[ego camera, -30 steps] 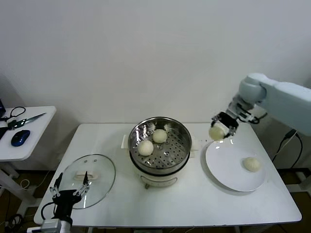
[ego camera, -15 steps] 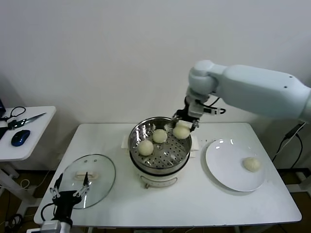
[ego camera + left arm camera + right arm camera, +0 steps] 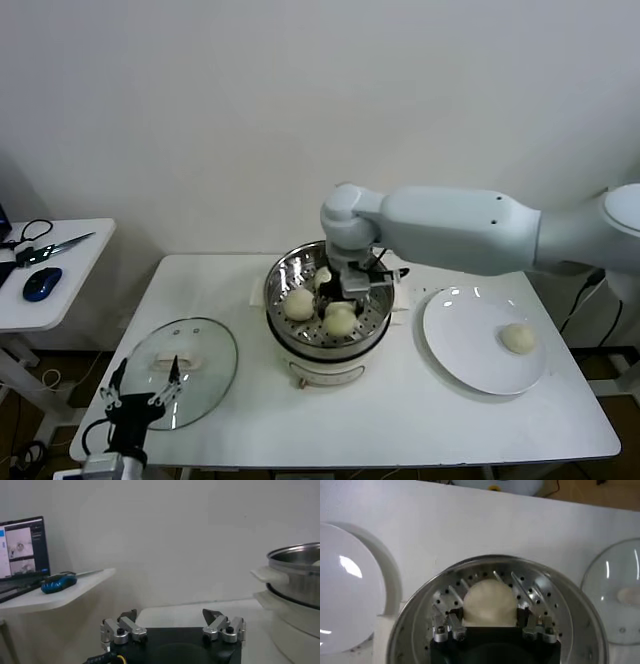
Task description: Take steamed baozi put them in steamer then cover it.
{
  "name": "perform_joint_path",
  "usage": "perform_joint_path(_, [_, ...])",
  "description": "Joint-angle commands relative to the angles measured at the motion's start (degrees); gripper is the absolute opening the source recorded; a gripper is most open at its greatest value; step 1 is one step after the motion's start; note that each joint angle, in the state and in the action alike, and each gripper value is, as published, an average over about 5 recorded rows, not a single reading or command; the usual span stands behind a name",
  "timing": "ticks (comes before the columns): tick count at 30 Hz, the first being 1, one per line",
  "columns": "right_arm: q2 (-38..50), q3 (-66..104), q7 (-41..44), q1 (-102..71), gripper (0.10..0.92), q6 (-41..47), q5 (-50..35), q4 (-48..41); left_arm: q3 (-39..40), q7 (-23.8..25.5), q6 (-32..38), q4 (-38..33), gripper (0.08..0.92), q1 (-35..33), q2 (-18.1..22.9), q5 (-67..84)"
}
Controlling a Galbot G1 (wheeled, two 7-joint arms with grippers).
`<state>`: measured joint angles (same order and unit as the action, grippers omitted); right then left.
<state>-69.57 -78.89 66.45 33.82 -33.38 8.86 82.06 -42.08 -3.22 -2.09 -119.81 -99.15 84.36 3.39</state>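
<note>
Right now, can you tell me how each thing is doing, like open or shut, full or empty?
Steamer: uncovered, three baozi within its rim.
Held baozi: gripped, low inside the basket.
Right gripper: jaws shut on that bun.
Left gripper: jaws open, empty, near the lid.
Glass lid: off, flat on the table.
Plate: one baozi left.

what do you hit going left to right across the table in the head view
left gripper → glass lid → steamer → right gripper holding a baozi in the steamer → white plate → lone baozi on the plate
</note>
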Motion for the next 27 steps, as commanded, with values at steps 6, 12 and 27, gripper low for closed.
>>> perform_joint_path(6, [-2.95, -0.39, -1.64, -3.92, 0.702, -1.32, 3.25, -0.41, 0.15, 0.01, -0.07, 0.36, 0.823, 0.32, -0.02, -0.02])
perform_joint_path(12, [-2.57, 0.56, -1.75, -4.23, 0.799, -1.26, 3.81, -0.43, 0.05, 0.0, 0.1, 0.51, 0.823, 0.03, -0.2, 0.03])
perform_joint_path(27, [9.21, 4.03, -2.48, 6.45, 0.823, 2.5, -5.59, -2.49, 0.31, -0.03, -0.13, -0.04, 0.823, 0.0, -0.42, -0.14])
